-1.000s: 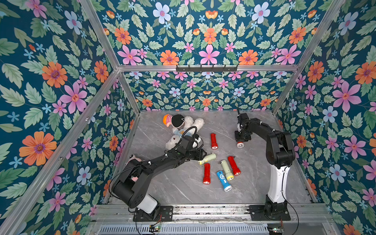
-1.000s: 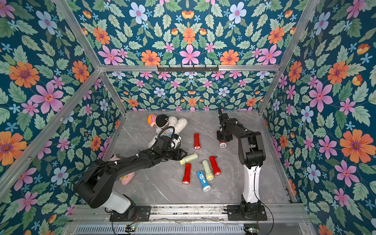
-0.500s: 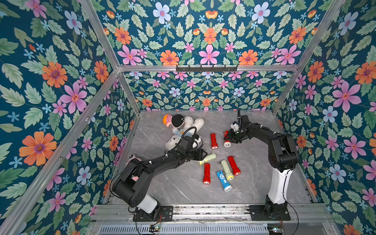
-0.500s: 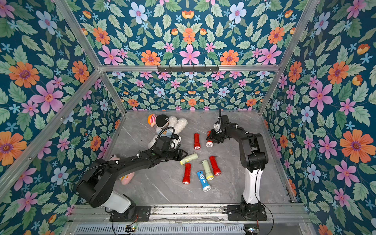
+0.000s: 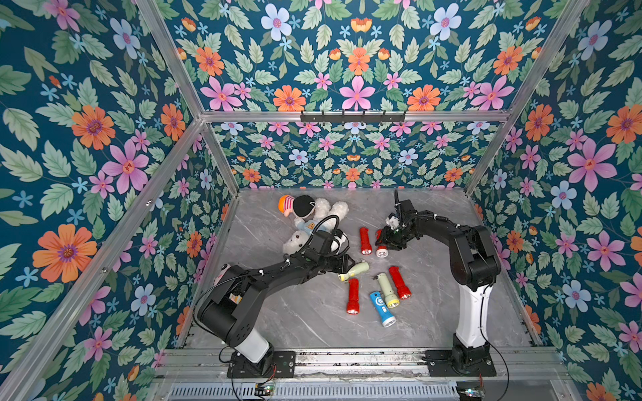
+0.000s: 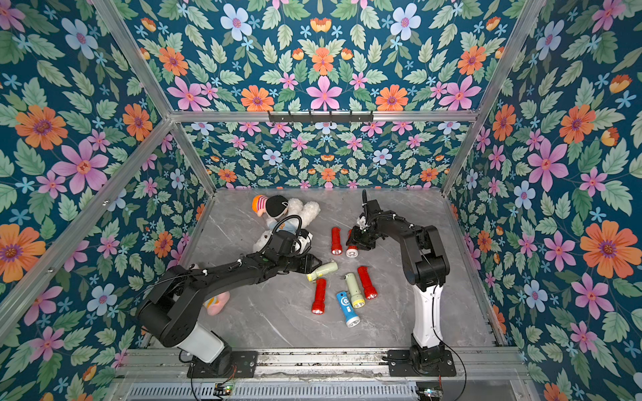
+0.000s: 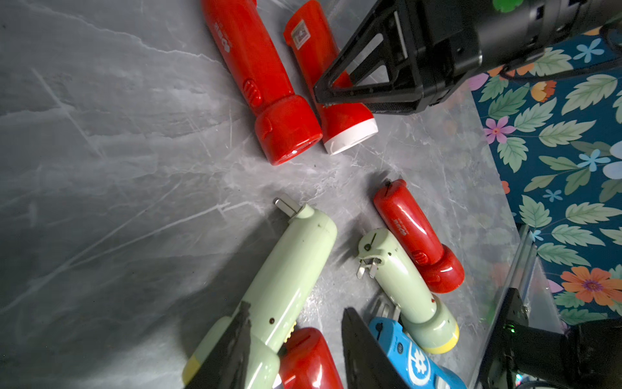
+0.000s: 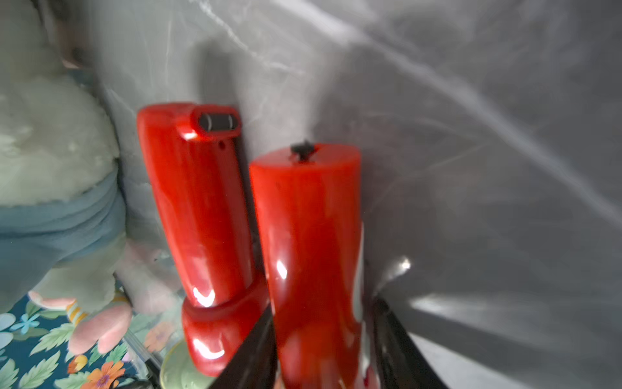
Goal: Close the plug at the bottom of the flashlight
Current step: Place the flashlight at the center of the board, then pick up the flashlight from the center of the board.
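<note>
The right gripper (image 8: 321,313) straddles a white-rimmed flashlight (image 8: 313,235) that lies on the table (image 7: 101,134). The barrel runs out from between the fingers (image 8: 250,353), butt end farthest from them. One finger sits against the barrel. A thin gap seems to show at the other, but the view is blurred, so I cannot tell whether it grips. A red flashlight (image 8: 202,208) lies just beside the touching finger, nearly parallel to the first. Past that one is a plush toy (image 8: 50,151).

The left gripper (image 7: 296,310) has its fingers spread, and nothing is clamped between them. One finger (image 7: 232,347) lies across the head of a green flashlight (image 7: 289,266). Its body angles away from the fingertips and ends in a plug (image 7: 286,205) whose metal prongs stick out, not folded in. Between the fingers, nearer the wrist, shows the end of another red torch (image 7: 309,357). Beyond the far finger a blue flashlight (image 7: 414,360) lies against a second green flashlight (image 7: 400,283), whose prongs also stand out. A fourth red one (image 7: 417,235) lies alongside that.

In a top view the two grippers are near each other, not touching.
</note>
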You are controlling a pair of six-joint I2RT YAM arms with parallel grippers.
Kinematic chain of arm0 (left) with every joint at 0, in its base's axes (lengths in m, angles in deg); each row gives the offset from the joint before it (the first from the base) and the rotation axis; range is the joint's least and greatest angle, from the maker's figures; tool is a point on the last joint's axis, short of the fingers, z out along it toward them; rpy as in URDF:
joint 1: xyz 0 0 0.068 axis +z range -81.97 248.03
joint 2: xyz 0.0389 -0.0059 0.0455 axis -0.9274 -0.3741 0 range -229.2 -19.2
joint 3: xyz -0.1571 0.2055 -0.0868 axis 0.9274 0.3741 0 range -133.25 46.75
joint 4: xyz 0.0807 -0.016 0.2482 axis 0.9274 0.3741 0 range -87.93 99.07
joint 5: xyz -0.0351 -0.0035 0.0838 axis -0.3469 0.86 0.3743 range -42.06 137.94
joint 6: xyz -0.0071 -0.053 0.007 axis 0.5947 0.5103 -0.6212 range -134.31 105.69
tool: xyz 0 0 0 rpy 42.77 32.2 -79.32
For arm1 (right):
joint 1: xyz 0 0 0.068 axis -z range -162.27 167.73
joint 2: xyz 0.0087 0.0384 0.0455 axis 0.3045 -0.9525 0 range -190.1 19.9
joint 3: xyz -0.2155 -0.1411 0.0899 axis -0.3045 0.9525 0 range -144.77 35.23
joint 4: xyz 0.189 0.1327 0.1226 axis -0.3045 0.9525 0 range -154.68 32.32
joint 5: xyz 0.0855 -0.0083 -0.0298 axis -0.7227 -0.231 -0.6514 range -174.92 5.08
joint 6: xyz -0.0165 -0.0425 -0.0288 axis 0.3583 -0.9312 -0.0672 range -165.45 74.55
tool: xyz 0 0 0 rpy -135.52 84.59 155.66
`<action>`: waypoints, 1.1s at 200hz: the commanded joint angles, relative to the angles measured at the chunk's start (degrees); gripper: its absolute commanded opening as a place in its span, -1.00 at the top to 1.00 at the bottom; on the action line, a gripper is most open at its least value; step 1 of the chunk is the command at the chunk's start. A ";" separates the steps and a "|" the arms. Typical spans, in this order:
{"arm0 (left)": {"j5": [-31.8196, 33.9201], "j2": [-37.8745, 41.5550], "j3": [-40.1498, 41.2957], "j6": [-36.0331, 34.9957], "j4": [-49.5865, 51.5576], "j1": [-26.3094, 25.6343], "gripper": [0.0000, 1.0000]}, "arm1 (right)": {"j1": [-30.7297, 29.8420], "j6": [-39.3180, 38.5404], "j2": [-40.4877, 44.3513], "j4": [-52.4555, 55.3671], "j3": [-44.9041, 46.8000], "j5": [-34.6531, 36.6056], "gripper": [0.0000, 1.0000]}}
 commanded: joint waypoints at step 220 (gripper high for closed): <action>15.33 -10.30 -15.62 -21.00 21.64 -8.47 0.02 | 3.87 0.27 23.79 -5.88 18.40 2.24 -0.36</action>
